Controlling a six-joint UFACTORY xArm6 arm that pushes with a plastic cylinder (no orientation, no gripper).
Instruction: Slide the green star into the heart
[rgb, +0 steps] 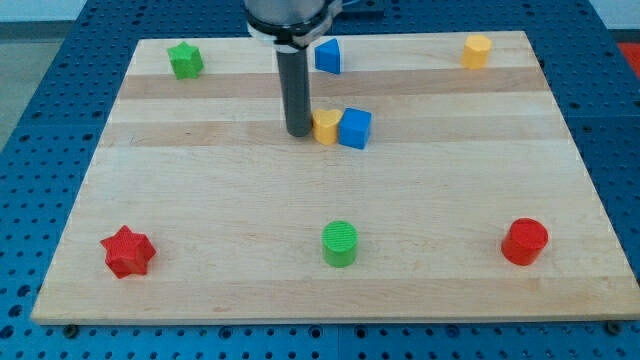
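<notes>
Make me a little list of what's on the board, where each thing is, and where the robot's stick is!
tip: middle of board, just left of the yellow heart
yellow heart: touching the blue cube
blue cube: right of heart
green star: top left, far from heart
blue block: top middle
yellow block: top right
red star: bottom left
green cylinder: bottom middle
red cylinder: bottom right

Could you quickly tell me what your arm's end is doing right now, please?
No gripper; my tip holds nothing, resting against the yellow heart's left side, far from the green star.
</notes>
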